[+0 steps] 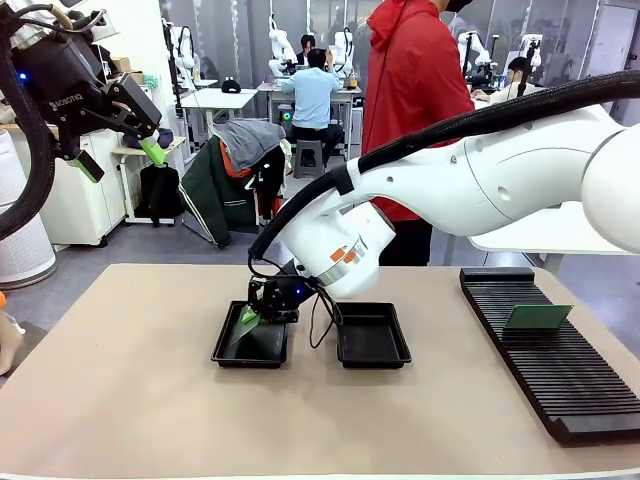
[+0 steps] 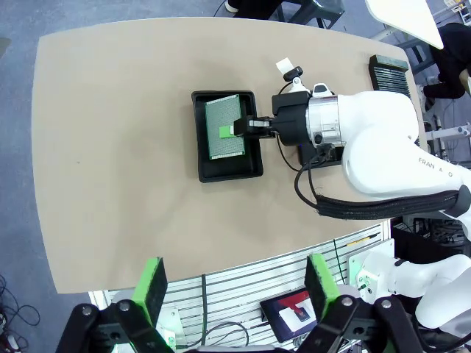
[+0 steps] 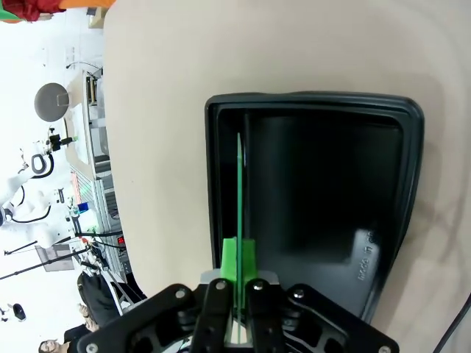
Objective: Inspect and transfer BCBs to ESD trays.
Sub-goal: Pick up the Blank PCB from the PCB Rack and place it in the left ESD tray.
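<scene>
Beige laminate tops the shared table (image 1: pixel 130 400) in a busy robotics lab, where a person in a red hooded top (image 1: pixel 410 90) stands at the far edge, at 12 o'clock. In the front view the right gripper (image 1: pixel 262 305) reaches across the middle, clamped on one edge of a BCB (image 1: pixel 246 323) that slants down toward 7 o'clock into the first ESD tray (image 1: pixel 225 352). The second ESD tray (image 1: pixel 373 335) sits just beside it at 3 o'clock, its glossy black floor in plain sight. Farther toward 3 o'clock lies a long black slotted rack (image 1: pixel 560 380), with another BCB (image 1: pixel 537 317) standing on edge in its slots. The left gripper (image 1: pixel 122 162) hangs high at 10 o'clock, well apart from the table, jaws spread wide.

Looking down from above, the left wrist view adds what the front view cannot: the speckled green face of the BCB (image 2: pixel 224 114), covering most of the first ESD tray (image 2: pixel 228 170), with the right gripper (image 2: pixel 235 129) pinching its edge from 3 o'clock. At 6 o'clock the left gripper (image 2: pixel 237 287) shows its green pads (image 2: pixel 152 283) wide apart.

From the right wrist view the BCB (image 3: pixel 240 184) appears edge-on, a thin green line running from the right gripper (image 3: pixel 239 276) toward 12 o'clock, close along the 9 o'clock wall of the first ESD tray (image 3: pixel 324 191). Whether its far end touches the floor cannot be told.
</scene>
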Robot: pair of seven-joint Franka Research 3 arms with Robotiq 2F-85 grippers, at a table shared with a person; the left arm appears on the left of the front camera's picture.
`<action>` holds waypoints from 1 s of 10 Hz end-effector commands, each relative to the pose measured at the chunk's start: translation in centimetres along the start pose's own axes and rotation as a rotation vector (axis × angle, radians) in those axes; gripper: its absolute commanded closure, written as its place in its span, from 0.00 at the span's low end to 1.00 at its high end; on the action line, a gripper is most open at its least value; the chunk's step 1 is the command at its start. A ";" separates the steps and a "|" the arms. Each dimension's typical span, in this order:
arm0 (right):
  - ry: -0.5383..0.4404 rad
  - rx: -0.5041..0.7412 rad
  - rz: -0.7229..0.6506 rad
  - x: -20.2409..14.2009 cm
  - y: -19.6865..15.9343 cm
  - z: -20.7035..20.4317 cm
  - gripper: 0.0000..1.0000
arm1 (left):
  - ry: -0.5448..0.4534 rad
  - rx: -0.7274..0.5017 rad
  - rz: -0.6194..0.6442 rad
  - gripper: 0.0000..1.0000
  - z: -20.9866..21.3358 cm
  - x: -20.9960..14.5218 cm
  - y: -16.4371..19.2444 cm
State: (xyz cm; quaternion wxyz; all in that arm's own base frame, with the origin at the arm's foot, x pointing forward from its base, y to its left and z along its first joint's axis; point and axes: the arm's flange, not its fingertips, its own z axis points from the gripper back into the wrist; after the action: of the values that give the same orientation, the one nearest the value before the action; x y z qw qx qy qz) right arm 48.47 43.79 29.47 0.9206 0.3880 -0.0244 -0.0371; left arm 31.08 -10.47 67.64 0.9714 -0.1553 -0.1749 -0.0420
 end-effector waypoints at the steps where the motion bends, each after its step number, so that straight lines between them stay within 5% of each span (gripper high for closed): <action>1: 0.045 0.000 -0.027 0.7 0.6 -0.8 0.97 | 0.001 -0.002 0.003 0.00 -0.1 0.0 0.0; 7: 0.067 -0.089 -0.049 0.7 0.3 -1.4 0.97 | 0.001 -0.002 0.003 0.00 -0.1 0.0 0.0; 10: 0.060 -0.016 -0.031 0.5 -0.2 -1.2 0.97 | 0.001 -0.002 0.003 0.00 -0.1 0.0 0.0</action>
State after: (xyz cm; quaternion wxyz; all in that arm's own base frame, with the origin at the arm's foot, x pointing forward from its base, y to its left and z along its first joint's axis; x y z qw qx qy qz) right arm 49.15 44.45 28.55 0.9267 0.3734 0.0103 -0.0410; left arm 31.08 -10.47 67.64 0.9714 -0.1553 -0.1749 -0.0420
